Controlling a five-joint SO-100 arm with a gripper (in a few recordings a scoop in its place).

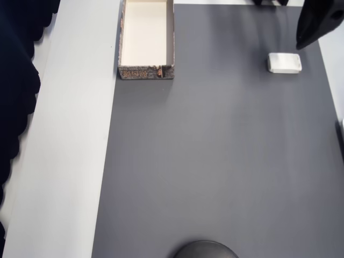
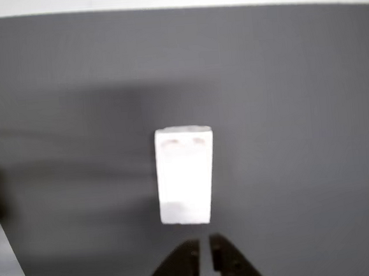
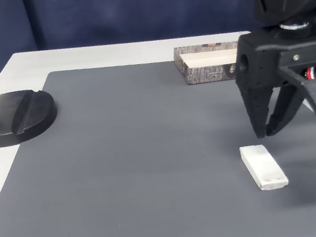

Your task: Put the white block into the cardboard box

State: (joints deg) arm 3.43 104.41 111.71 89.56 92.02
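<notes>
White block (image 3: pixel 263 166) sits flat on your grey mat (image 3: pixel 134 157), near the right side in the fixed view — nothing touching it. Your gripper (image 3: pixel 264 133) hangs just above and beyond its far end, fingers together and empty. Far off, behind the arm, you see the cardboard box (image 3: pixel 206 64) at the mat's edge.

In the overhead view the block (image 1: pixel 284 63) lies flat on the mat (image 1: pixel 226 161) near its upper right, well apart from the box (image 1: pixel 147 38) at the mat's upper left edge. The gripper (image 1: pixel 309 33) hangs just right of and above the block. In the fixed view the stand base (image 3: pixel 11 118) sits across the mat's left edge.
</notes>
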